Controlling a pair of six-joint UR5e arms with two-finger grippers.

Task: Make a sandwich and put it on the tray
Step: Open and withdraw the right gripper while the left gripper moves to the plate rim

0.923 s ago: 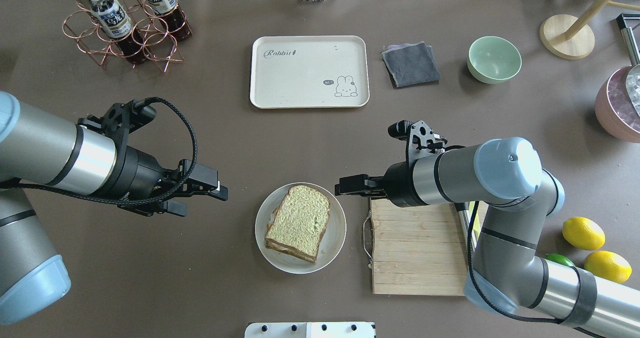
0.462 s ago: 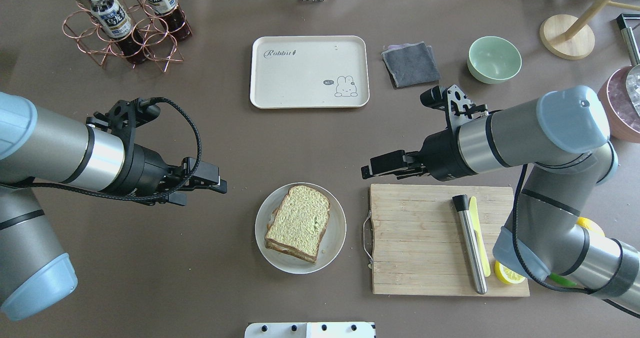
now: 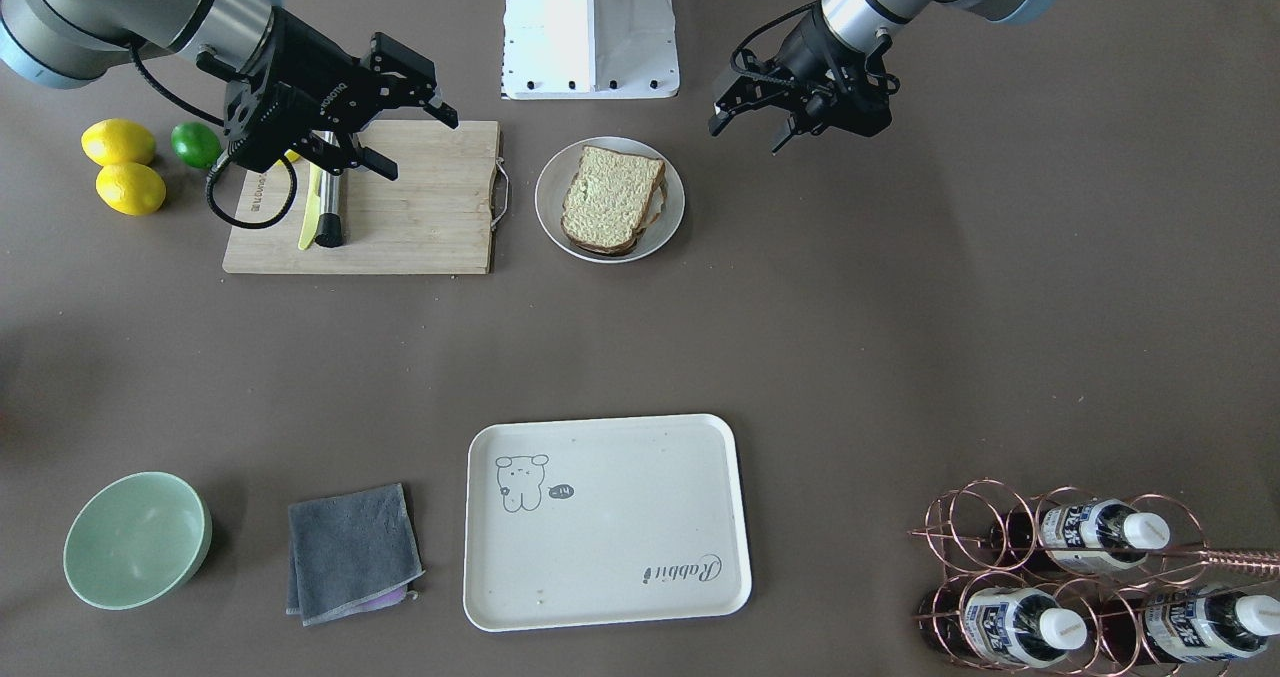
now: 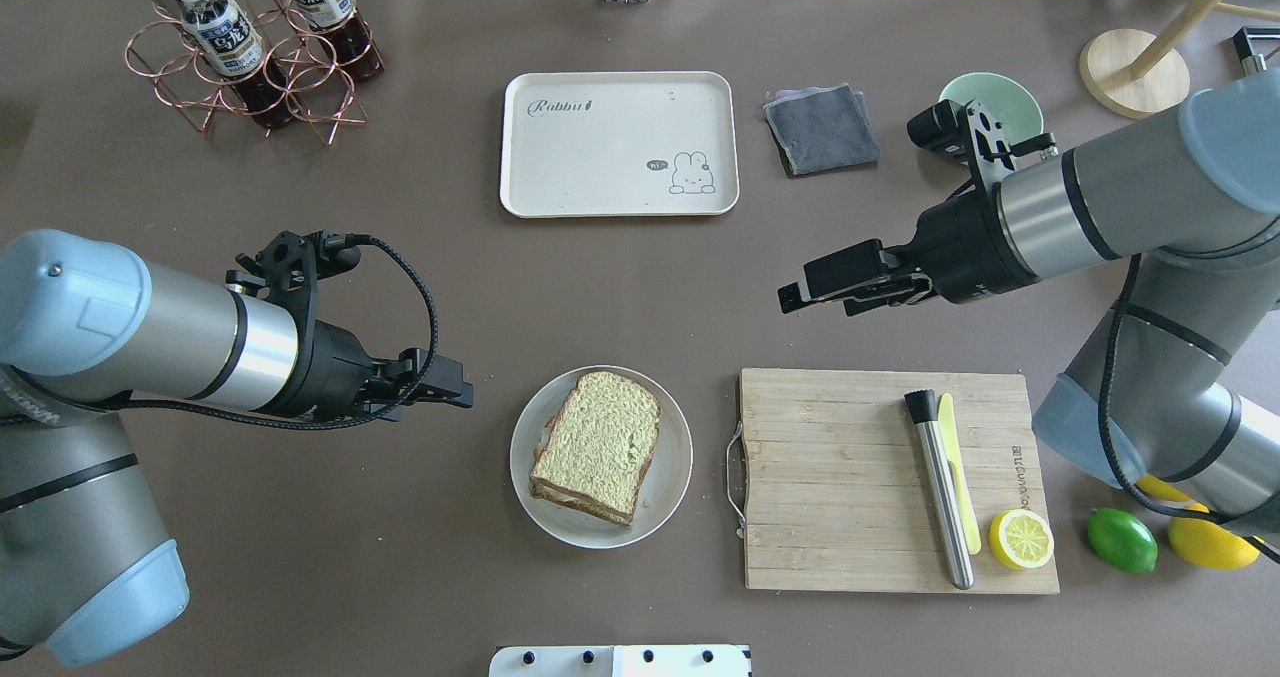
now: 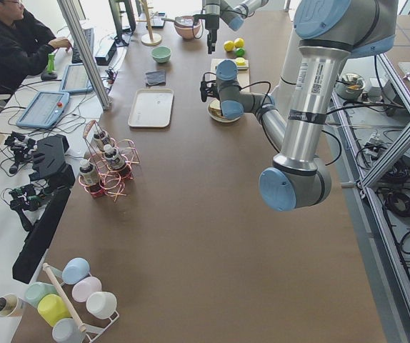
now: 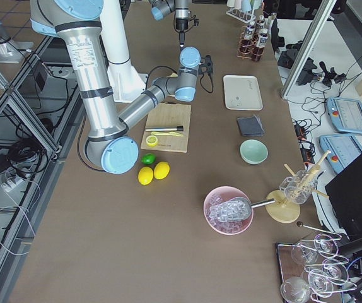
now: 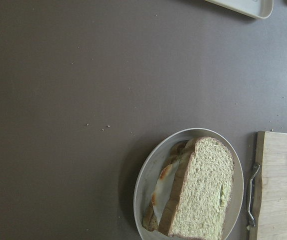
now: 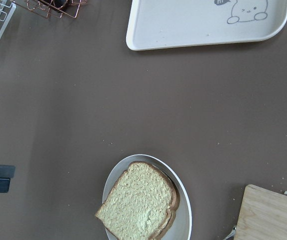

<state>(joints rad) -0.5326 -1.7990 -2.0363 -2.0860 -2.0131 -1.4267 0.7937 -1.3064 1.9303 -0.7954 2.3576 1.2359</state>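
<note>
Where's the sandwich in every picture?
Front-facing: sandwich top middle.
Overhead: sandwich bottom middle.
Exterior left: far, mostly hidden by left arm.
Exterior right: hidden behind right arm.
Left wrist: sandwich bottom right.
Right wrist: sandwich bottom middle.
Landmark: the tray, in every view.

The sandwich [image 4: 597, 447] lay assembled on a round white plate [image 4: 673, 485], two speckled tan slices stacked, white egg [image 7: 159, 192] peeking out between them. The cream tray [image 4: 600, 157] with its rabbit drawing sat flat on the tabletop [image 4: 400, 557], well apart.
</note>
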